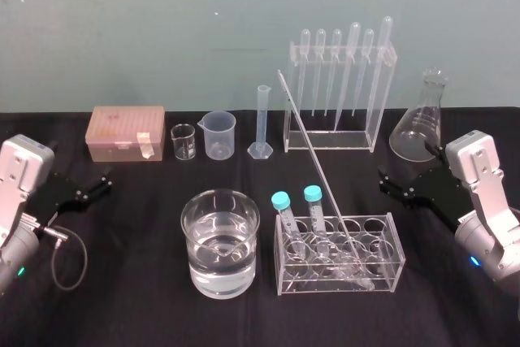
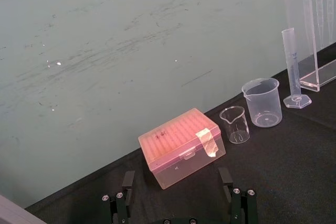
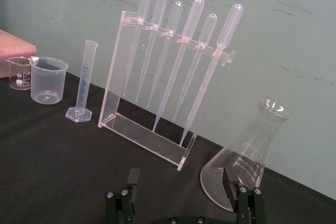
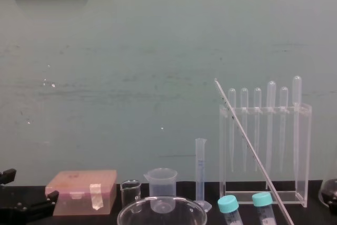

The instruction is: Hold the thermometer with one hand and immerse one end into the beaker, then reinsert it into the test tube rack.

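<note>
One beaker [image 1: 219, 241], wide and holding clear liquid, stands near the front of the surface [image 1: 130, 298]. Just to its right is one low clear test tube rack [image 1: 390, 259]. The rack holds two blue-capped tubes [image 1: 313, 195] and the single thermometer [image 1: 314, 160], whose lower end sits in the rack while its top leans back and towards the beaker's side. Behind the beaker runs a row: one pink lidded box [image 1: 126, 132] to the back left, one tiny glass beaker [image 1: 184, 142], one small plastic beaker [image 1: 219, 136], one graduated cylinder [image 1: 262, 119], then one tall clear stand [image 1: 378, 103] hung with six pipettes [image 1: 353, 46]. One conical flask [image 1: 421, 123] stands far to the back right. Two claws flank the beaker, well apart from it: the left claw [image 1: 104, 183] to its left and the right claw [image 1: 383, 182] beyond the rack, both released and grasping nothing. The surface is covered in black cloth, and behind it rises a scuffed pale green wall [image 1: 162, 30].
</note>
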You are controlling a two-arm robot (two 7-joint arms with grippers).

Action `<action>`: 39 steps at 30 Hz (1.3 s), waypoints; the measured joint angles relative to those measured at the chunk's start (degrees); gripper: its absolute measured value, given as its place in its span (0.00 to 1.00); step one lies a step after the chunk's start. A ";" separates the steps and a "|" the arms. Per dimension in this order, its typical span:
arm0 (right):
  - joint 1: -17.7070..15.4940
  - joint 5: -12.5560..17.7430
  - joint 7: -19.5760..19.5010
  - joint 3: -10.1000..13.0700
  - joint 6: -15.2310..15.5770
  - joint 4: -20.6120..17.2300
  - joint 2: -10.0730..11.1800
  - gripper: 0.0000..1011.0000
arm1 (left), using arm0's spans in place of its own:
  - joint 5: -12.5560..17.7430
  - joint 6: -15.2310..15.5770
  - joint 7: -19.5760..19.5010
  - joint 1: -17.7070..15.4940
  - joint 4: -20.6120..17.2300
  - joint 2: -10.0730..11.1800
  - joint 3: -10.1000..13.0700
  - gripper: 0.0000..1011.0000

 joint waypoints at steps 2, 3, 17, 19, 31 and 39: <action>0.00 0.00 0.00 0.00 0.00 0.00 0.00 0.99 | 0.00 0.00 0.00 0.00 0.00 0.00 0.00 1.00; 0.00 0.00 0.00 0.00 0.00 0.00 0.00 0.99 | 0.00 0.00 0.00 0.00 0.00 0.00 0.00 1.00; 0.00 0.00 0.00 0.00 0.00 0.00 0.00 0.99 | 0.00 0.00 0.00 0.00 0.00 0.00 0.00 1.00; 0.00 0.00 0.00 0.00 0.00 0.01 0.00 0.99 | 0.00 0.00 0.00 0.00 0.00 0.00 0.00 1.00; 0.00 0.00 0.00 0.00 0.00 0.00 0.00 0.99 | 0.00 0.00 0.00 0.00 0.00 0.00 0.00 1.00; 0.00 0.00 0.00 0.00 0.00 0.00 0.00 0.99 | 0.00 0.00 0.00 0.00 0.00 0.00 0.00 1.00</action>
